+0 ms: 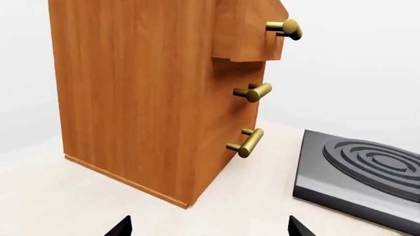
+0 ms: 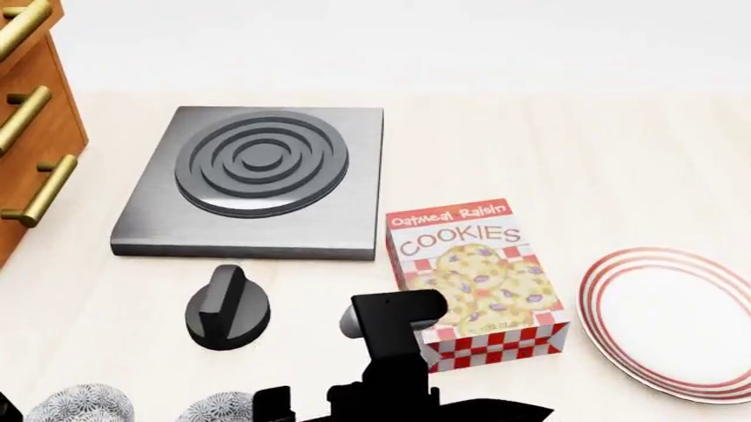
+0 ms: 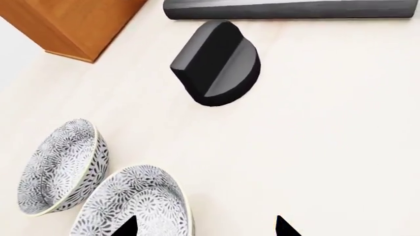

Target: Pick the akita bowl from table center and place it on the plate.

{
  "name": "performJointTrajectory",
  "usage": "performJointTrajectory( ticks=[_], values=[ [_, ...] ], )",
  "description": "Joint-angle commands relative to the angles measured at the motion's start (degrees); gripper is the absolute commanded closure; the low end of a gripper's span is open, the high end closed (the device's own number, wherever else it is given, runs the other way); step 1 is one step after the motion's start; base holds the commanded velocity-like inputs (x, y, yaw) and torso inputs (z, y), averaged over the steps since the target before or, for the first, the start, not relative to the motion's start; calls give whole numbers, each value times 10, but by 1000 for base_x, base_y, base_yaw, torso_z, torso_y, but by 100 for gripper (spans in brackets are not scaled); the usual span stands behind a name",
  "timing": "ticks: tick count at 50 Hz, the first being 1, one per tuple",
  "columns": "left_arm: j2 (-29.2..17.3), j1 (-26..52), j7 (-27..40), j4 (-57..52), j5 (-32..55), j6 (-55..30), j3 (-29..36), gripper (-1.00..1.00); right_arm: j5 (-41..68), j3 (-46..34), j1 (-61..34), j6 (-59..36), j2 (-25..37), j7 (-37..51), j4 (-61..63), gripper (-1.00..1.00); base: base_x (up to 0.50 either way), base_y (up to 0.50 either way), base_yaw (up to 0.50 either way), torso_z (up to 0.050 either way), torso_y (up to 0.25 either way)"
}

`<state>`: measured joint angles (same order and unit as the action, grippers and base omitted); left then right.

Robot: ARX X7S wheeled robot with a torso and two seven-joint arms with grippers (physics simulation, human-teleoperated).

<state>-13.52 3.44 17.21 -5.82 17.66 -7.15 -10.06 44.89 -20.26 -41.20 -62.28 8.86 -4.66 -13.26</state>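
Observation:
Two look-alike speckled grey-and-white bowls lie side by side at the near left of the table. I take the one closer to the table's middle as the akita bowl point(image 3: 139, 204) point(image 2: 227, 407); its twin point(image 3: 58, 167) point(image 2: 80, 405) sits just beyond it. My right gripper point(image 3: 204, 227) is open, with one fingertip point(image 3: 125, 227) over the akita bowl's inside and the other over bare table. The plate point(image 2: 674, 318), white with red rings, lies at the table's right. My left gripper point(image 1: 210, 228) is open and holds nothing, facing the wooden cabinet.
A wooden drawer cabinet point(image 1: 151, 93) point(image 2: 30, 132) with brass handles stands at the left. A grey hob point(image 2: 252, 180) point(image 1: 361, 169) lies behind, with a black knob point(image 2: 227, 308) point(image 3: 217, 64) in front of it. A cookies box point(image 2: 476, 281) lies between the bowls and the plate.

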Motion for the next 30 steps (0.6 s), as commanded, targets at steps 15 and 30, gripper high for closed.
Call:
performJointTrajectory(
  ticks=[15,30],
  values=[
    [-2,-8,5,-6,7,0,5,-100,-13,-45,-22,34,-17,-49,-79,-100,0,0,0,0,0],
    [-5,-5,7,1,11,4,5,-100,-16,-69,-44,46,-24,-69,-114,-100,0,0,0,0,0]
  ],
)
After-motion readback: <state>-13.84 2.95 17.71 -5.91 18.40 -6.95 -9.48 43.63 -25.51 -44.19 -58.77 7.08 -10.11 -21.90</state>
